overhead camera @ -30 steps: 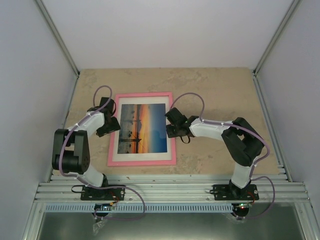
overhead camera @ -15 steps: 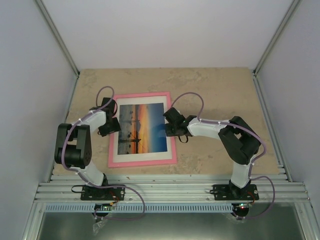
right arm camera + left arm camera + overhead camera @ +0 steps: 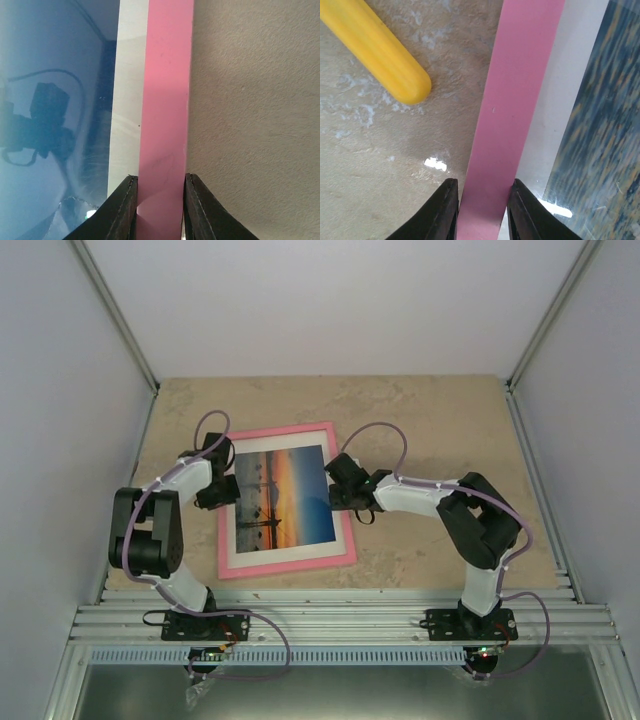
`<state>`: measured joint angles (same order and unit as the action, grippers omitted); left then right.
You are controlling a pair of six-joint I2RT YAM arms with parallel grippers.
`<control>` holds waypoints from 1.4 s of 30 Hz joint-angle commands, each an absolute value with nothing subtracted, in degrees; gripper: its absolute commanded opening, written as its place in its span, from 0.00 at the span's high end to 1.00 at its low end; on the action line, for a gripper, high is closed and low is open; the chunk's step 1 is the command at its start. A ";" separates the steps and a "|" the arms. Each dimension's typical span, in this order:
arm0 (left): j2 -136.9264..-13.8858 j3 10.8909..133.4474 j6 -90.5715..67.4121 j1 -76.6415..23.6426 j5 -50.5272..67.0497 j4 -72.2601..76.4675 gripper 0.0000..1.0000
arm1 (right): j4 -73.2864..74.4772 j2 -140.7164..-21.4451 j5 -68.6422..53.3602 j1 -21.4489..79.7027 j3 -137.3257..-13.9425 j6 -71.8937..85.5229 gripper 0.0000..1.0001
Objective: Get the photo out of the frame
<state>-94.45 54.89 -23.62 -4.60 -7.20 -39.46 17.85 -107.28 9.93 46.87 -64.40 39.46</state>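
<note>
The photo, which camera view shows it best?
The top external view: the whole photo shows inside the frame, sunset clear. The left wrist view catches only a blurred strip; the right wrist view, mostly reflections over its edge.

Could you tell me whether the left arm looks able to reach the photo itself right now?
Probably not. The photo lies face up inside the frame, apparently under reflective glazing, and the left arm has its jaws closed on the frame's pink left rail, not the print.
</note>
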 commanded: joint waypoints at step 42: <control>-91.91 72.26 -45.72 -29.01 14.08 -30.06 1.00 | 26.99 -82.54 17.05 31.54 -54.49 17.29 1.00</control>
